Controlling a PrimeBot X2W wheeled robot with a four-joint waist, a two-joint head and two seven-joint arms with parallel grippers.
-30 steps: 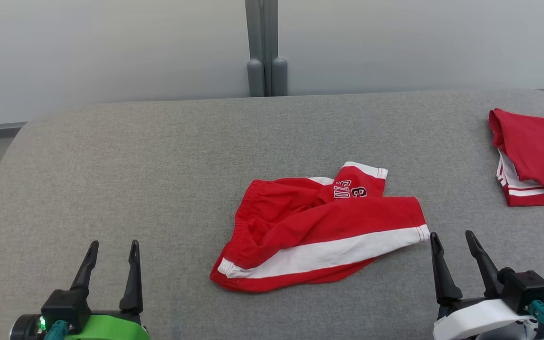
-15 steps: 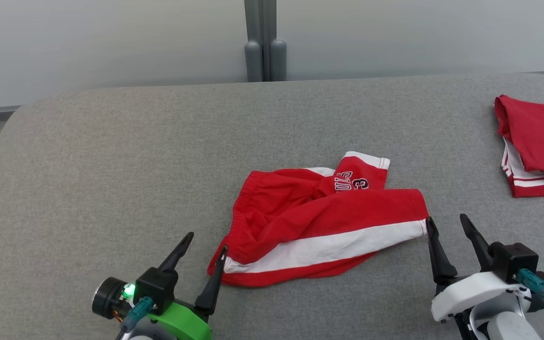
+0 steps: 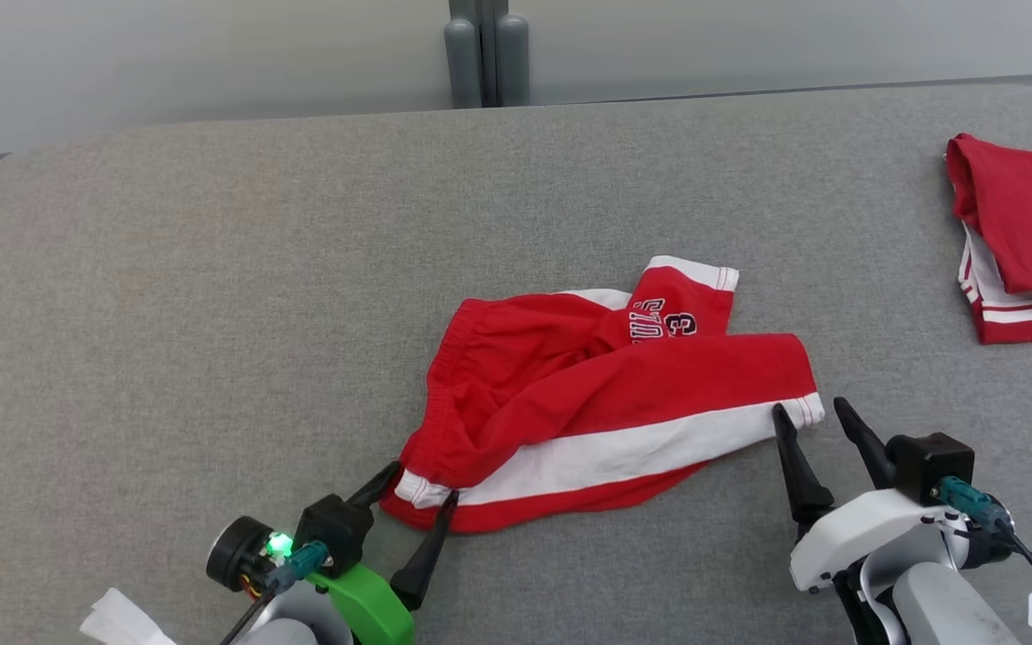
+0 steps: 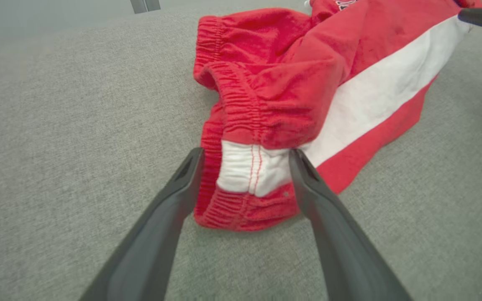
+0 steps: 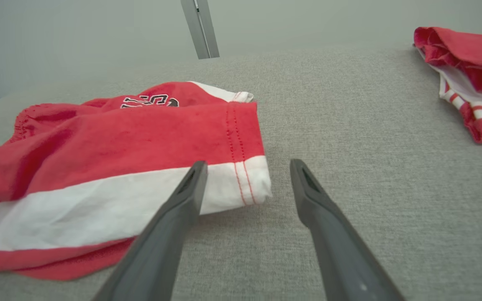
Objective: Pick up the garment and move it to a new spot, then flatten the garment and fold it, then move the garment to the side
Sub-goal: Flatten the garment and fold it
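The garment (image 3: 597,403) is a pair of red shorts with a white side stripe, lying crumpled mid-table. My left gripper (image 3: 422,484) stands open at its near-left waistband corner, and in the left wrist view that white-and-red corner (image 4: 247,175) lies between the two fingers of the left gripper (image 4: 245,156). At the hem on the right, my right gripper (image 3: 807,410) is open too. The hem corner (image 5: 249,179) sits between the right gripper's (image 5: 245,165) fingers, closer to the right finger.
A second red garment with white stripes (image 3: 1022,237) lies folded at the table's far right edge. The grey fabric-covered table (image 3: 211,296) has free room to the left and behind. A grey post (image 3: 478,49) stands behind the table.
The left gripper swung right and forward to the waistband corner. The right gripper edged left and forward to the hem. The head camera tilted down, shifting the whole picture.
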